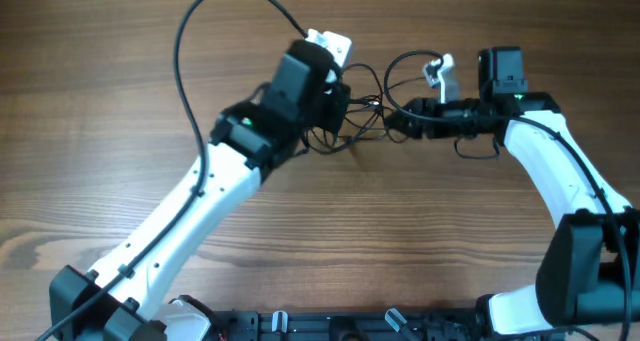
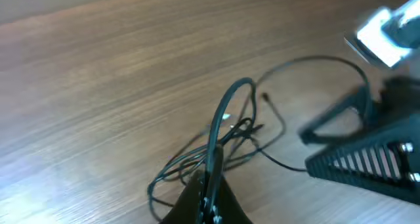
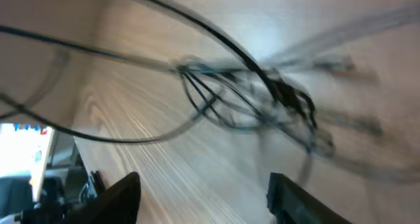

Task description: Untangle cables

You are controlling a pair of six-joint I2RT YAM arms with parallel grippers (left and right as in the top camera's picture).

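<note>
Glossy white tubular arm links (image 1: 190,206) join boxy black joints (image 1: 585,271). A small green light (image 1: 243,121) sits behind the black left gripper (image 2: 210,183); a thick black wire (image 1: 180,41) arches beside it.

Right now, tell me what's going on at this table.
The cables hang in a thin black tangle above the wooden table. The left tool is shut on one strand, with a loop arching up from its grip. The right tool is open and faces the tangle from the other side, holding nothing. Nothing looks untangled yet.
</note>
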